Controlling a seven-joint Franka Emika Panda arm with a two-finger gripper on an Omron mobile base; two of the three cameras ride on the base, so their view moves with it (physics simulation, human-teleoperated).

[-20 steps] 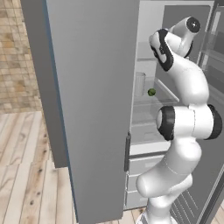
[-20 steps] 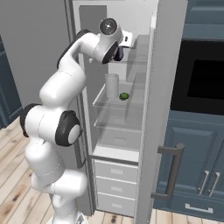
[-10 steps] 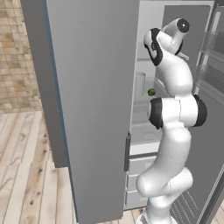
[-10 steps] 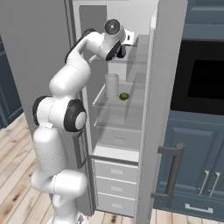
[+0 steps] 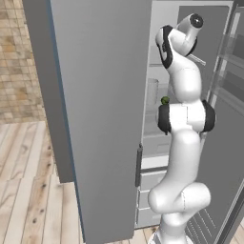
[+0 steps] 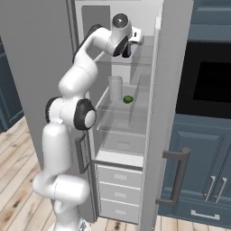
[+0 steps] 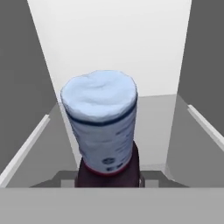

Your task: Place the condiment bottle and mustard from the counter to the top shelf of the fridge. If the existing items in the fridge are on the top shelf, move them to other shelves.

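Now reaching deeper into the fridge point(image 6: 151, 135) than a second ago, gripper point(image 6: 127, 48) clenched on the condiment bottle point(image 7: 105, 131) above the top shelf point(image 6: 135, 63); green ball point(image 6: 128, 99) and cylinder point(image 6: 115, 88) one shelf lower, so likely only release and then the mustard left.

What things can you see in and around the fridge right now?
fridge: one, grey, door open, pale shelves inside
bottle: one, dark with a blue cap, held at the top shelf
green ball: one, green, on a lower shelf
cylinder: one, pale see-through grey, on that same shelf beside the ball
white drawers: a stack, white, at the bottom of the fridge
oven: one, black, in blue-grey cabinets on the right
floor: wood planks
brick wall: tan, far left
arm: one, white with dark joints
tool: one, shut on the bottle
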